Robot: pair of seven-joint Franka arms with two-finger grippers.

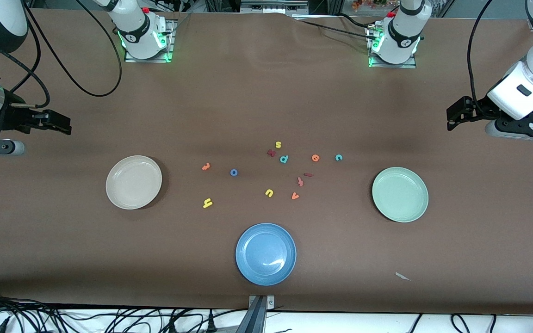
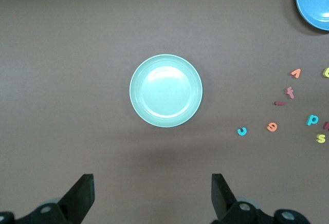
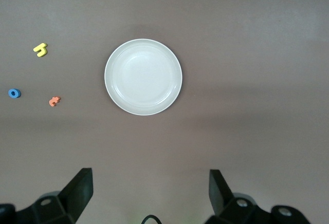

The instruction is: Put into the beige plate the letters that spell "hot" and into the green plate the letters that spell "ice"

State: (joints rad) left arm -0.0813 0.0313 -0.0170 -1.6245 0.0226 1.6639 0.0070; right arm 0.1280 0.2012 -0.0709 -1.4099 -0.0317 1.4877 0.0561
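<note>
The empty beige plate (image 1: 133, 181) (image 3: 143, 76) lies toward the right arm's end, the empty green plate (image 1: 399, 194) (image 2: 165, 90) toward the left arm's end. Between them lie the yellow h (image 1: 207, 202) (image 3: 40, 49), blue o (image 1: 233, 172) (image 3: 14, 93), orange t (image 1: 206, 166) (image 3: 54, 101), dark red i (image 1: 308, 175) (image 2: 280, 103), teal c (image 1: 338, 157) (image 2: 241, 130) and orange e (image 1: 315, 157) (image 2: 272, 127). My right gripper (image 1: 65, 125) (image 3: 150, 190) hangs open and empty over bare table beside the beige plate. My left gripper (image 1: 451, 118) (image 2: 153, 193) hangs open and empty beside the green plate.
A blue plate (image 1: 265, 253) lies nearest the front camera. Other loose letters sit among the task letters: yellow u (image 1: 269, 192), orange v (image 1: 295, 196), teal p (image 1: 284, 159), yellow s (image 1: 278, 144), a reddish f (image 1: 300, 181). A paper scrap (image 1: 402, 276) lies near the front edge.
</note>
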